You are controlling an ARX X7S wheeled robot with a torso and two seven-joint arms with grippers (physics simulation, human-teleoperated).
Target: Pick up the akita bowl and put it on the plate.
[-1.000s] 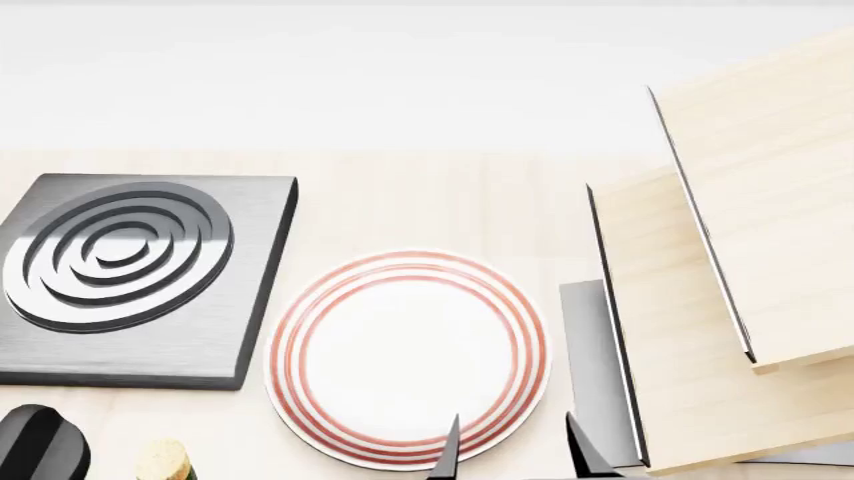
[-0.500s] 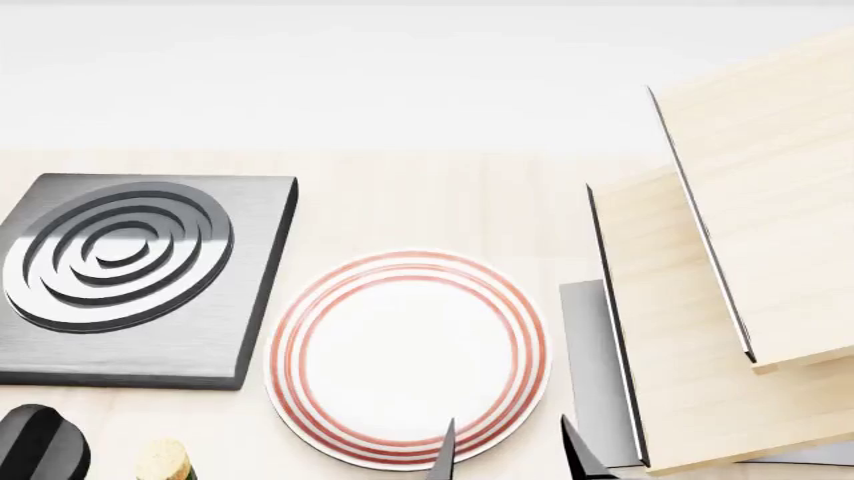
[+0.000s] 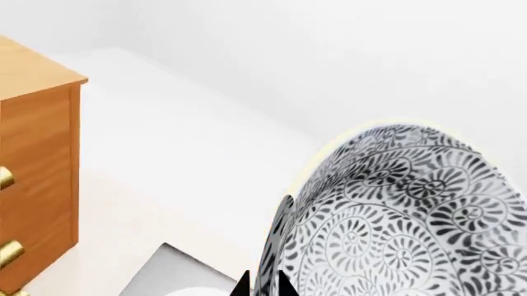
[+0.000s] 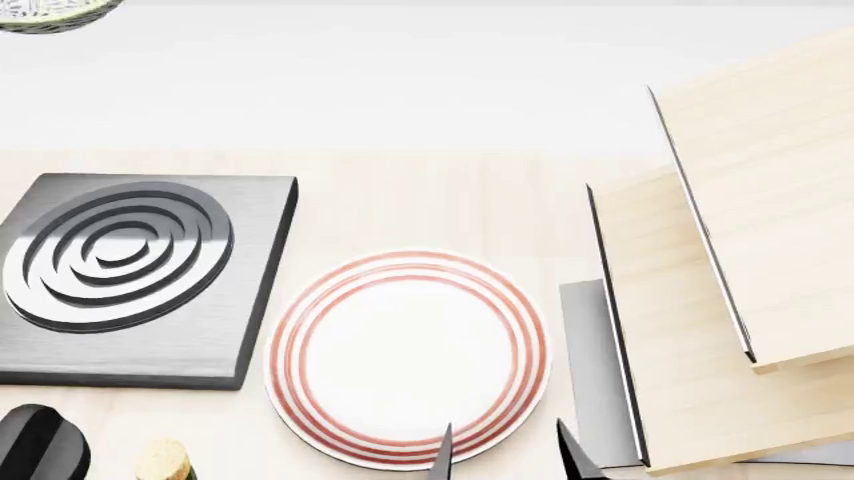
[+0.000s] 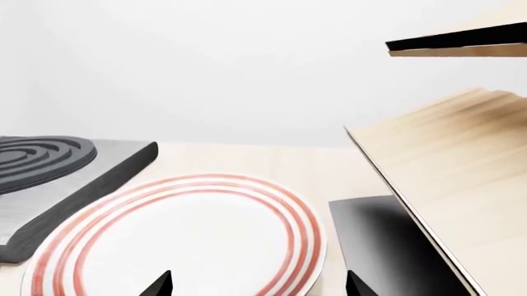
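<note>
A: Akita bowl (image 3: 395, 216) — left wrist view only shows it well. It fills that frame close to the camera, tipped so the patterned inside faces the lens, pale rim arcing over the top. Round, so no long axis; the mouth points toward the wrist camera.

B: Left pincer (image 3: 263, 285)?

A: Two dark tips at the frame edge, close together right at the bowl's rim. They look clamped on the rim, though the contact itself is cut off by the frame.

B: Head view?

A: Only a sliver of patterned rim at the upper left corner (image 4: 47, 14), up off the worktop (image 4: 427, 210), well apart from the plate (image 4: 407, 360). The plate lies flat, red rings up, just beside the grey stove burner (image 4: 134, 275).

B: Right pincer (image 4: 507, 455)?

A: Fingertips apart, holding nothing, hanging over the plate's near edge. Right wrist view has both tips (image 5: 165, 283) wide apart, the plate (image 5: 181, 237) beneath.

B: What does each view add?

A: Left wrist alone shows a wooden drawer cabinet (image 3: 37, 166) with brass knobs. Head view alone shows a cork-topped bottle (image 4: 163, 460) and a dark knob (image 4: 40, 440) by the burner. Pale wooden boards (image 4: 747, 250) stand tilted to the plate's right — seen in the head and right wrist views.
</note>
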